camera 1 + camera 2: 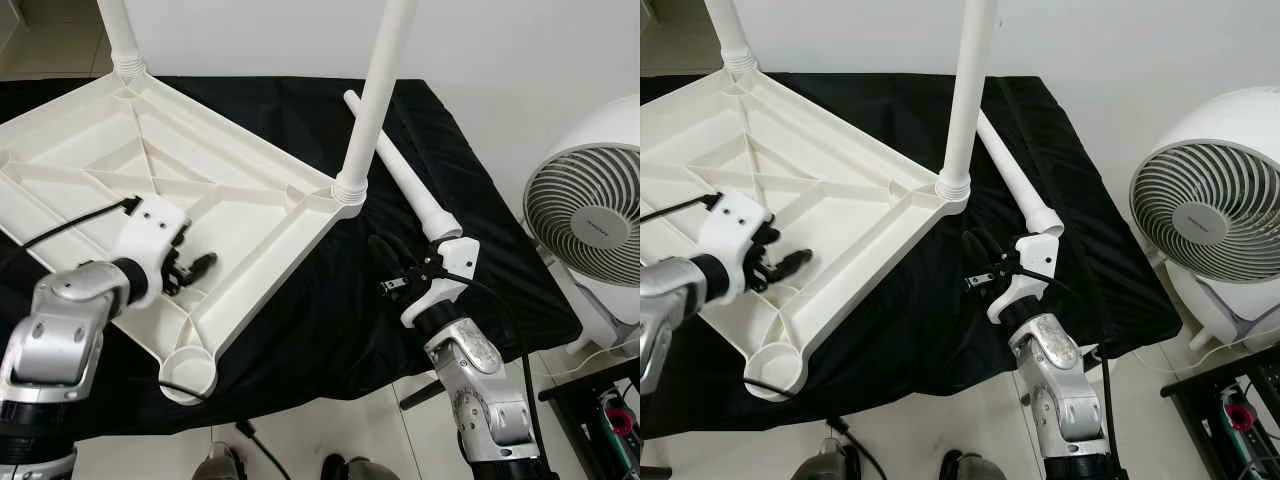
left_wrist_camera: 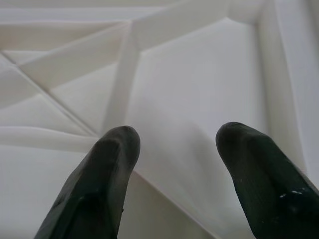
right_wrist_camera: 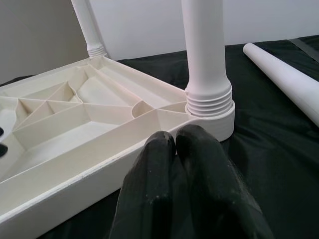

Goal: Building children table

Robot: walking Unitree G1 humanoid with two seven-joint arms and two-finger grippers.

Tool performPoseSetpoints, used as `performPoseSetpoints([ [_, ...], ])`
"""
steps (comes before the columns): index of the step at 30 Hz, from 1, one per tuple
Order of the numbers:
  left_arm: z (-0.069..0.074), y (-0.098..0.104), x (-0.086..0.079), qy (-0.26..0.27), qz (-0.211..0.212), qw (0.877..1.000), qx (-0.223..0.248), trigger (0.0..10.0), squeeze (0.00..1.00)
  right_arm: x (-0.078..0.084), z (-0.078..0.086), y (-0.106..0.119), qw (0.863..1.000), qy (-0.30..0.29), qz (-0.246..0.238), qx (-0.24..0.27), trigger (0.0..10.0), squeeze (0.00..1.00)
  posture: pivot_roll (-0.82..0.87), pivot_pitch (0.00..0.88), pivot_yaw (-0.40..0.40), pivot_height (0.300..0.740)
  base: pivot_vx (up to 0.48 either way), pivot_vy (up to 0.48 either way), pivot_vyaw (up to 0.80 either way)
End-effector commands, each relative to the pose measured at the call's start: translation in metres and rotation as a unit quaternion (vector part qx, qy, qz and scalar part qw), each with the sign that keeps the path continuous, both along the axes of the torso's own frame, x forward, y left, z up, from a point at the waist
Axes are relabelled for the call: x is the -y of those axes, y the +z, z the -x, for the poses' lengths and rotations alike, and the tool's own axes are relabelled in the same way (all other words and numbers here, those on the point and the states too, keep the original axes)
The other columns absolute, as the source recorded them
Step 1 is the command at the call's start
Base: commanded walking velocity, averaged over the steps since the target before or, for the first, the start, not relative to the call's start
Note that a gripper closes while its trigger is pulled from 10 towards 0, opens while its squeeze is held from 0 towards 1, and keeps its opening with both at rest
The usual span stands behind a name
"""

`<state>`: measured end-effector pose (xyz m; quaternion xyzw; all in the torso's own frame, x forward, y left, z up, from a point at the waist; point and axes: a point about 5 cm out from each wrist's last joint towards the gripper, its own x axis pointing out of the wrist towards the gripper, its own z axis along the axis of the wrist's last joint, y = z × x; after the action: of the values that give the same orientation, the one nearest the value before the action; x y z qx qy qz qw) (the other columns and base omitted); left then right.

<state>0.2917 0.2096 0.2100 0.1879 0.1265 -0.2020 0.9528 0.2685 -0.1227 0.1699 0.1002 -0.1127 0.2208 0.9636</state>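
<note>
The white plastic tabletop (image 1: 170, 190) lies upside down on the black-draped counter (image 1: 330, 330), its ribbed underside facing up and 1 corner close to the counter's near edge. That near corner carries an empty round socket (image 1: 190, 372). 2 legs stand upright in other corner sockets: 1 leg at the far corner (image 1: 118, 35) and 1 leg at the corner on the robot's right (image 1: 372, 100), both pointing straight up out of frame. A loose leg (image 1: 400, 170) lies flat on the cloth just right of that corner, its long axis running from the far side toward the robot, its near end close to the right wrist.

The left end effector (image 1: 190, 268) hovers over the ribbed underside near the tabletop's near edge, fingers (image 2: 107, 174) spread apart with nothing between them. The right end effector (image 1: 390, 262) sits over the cloth beside the tabletop's right edge, fingers (image 3: 159, 169) pressed together, empty.

A white fan (image 1: 590, 215) stands on the floor to the right.
</note>
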Motion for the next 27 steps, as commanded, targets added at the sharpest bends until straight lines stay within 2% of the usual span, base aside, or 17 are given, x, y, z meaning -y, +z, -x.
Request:
performPoseSetpoints([
  [1, -0.003, 0.0, -0.013, 0.105, -0.019, 0.994, 0.029, 10.0, 0.0, 0.001, 0.0, -0.002, 1.0, -0.003, 0.002, 0.0, 10.0, 0.0, 0.14, 0.165, -0.088, 0.74, 0.0, 0.0, 0.0],
  [6, -0.002, 0.004, -0.02, 0.138, -0.019, 0.99, 0.032, 10.0, 0.0, 0.0, 0.001, -0.002, 1.0, -0.003, 0.001, -0.001, 10.0, 0.0, 0.14, 0.166, -0.088, 0.74, 0.0, 0.0, 0.0],
  [8, 0.002, 0.002, -0.02, 0.122, -0.039, 0.992, 0.017, 10.0, 0.0, -0.001, 0.0, -0.003, 1.0, -0.002, 0.0, -0.002, 10.0, 0.0, 0.14, 0.167, -0.088, 0.74, 0.0, 0.0, 0.0],
  [17, 0.007, 0.003, -0.02, 0.1, -0.061, 0.993, 0.01, 10.0, 0.0, 0.0, -0.001, -0.003, 1.0, -0.002, 0.002, -0.002, 10.0, 0.0, 0.15, 0.168, -0.089, 0.74, 0.0, 0.0, 0.0],
  [20, 0.01, 0.003, -0.022, 0.076, -0.081, 0.994, 0.001, 10.0, 0.0, 0.0, 0.0, -0.004, 1.0, -0.002, 0.003, -0.004, 10.0, 0.0, 0.15, 0.168, -0.086, 0.74, 0.0, 0.0, 0.0],
  [24, 0.004, 0.011, -0.04, 0.104, -0.126, 0.986, 0.025, 10.0, 0.0, 0.0, 0.0, -0.005, 1.0, -0.002, 0.002, -0.004, 10.0, 0.0, 0.15, 0.171, -0.085, 0.74, 0.0, 0.0, 0.0],
  [27, 0.004, 0.01, -0.042, 0.104, -0.142, 0.984, 0.024, 10.0, 0.0, -0.001, 0.0, -0.005, 1.0, -0.002, 0.003, -0.004, 10.0, 0.0, 0.15, 0.169, -0.083, 0.74, 0.0, 0.0, 0.0],
])
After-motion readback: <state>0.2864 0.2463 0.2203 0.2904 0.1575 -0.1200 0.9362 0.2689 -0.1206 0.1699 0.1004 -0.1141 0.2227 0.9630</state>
